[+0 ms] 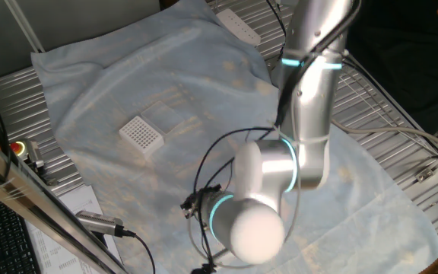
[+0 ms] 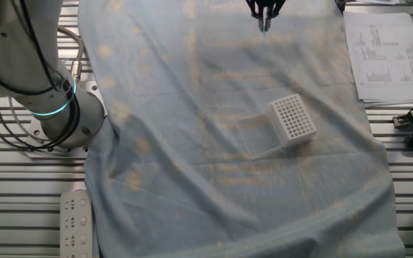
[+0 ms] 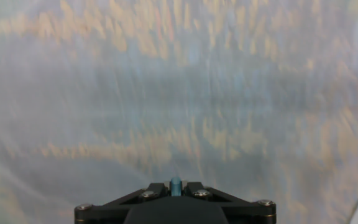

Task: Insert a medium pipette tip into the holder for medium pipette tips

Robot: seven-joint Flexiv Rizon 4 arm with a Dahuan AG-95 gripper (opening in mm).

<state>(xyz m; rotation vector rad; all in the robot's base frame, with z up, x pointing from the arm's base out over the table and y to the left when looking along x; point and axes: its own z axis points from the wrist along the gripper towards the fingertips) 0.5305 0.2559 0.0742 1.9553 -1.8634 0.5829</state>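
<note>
Over cloth, gripper apparently clamps medium pipette tip (holder well apart).

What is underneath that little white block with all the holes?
The white block rests on the pale blue cloth. The cloth covers the table there, so the surface directly below is hidden.

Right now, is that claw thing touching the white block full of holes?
Apart. In the other fixed view the gripper sits at the top edge, with a wide stretch of bare blue cloth between it and the white holder.
</note>
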